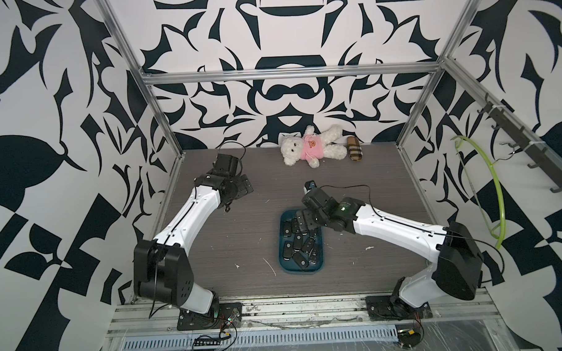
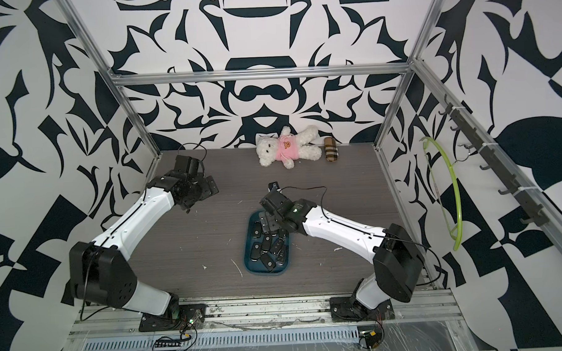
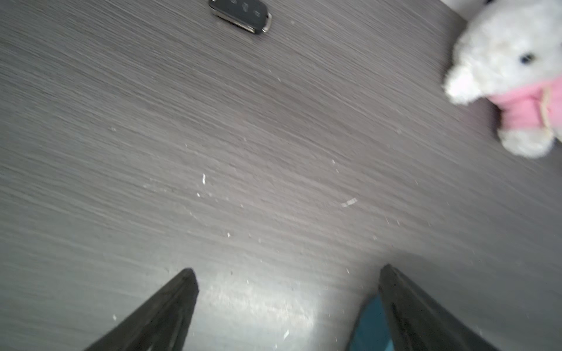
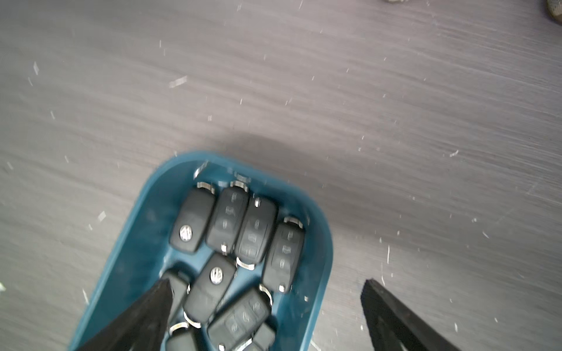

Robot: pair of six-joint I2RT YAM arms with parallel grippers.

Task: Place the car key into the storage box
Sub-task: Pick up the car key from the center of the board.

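Cropped in left wrist view: car key, teddy bear. Masked by right gripper in both top views: storage box far end.

Both top views sit high at 6 o'clock, angled down over the whole desk. Wrist cams close, facing down: right over box, left toward teddy; top views show both too.

Left arm bent, left fingers apart, right arm extended, right fingers apart

walls: black-and-white swirl pattern | frame: aluminium | tabletop: grey woodgrain, white flecks
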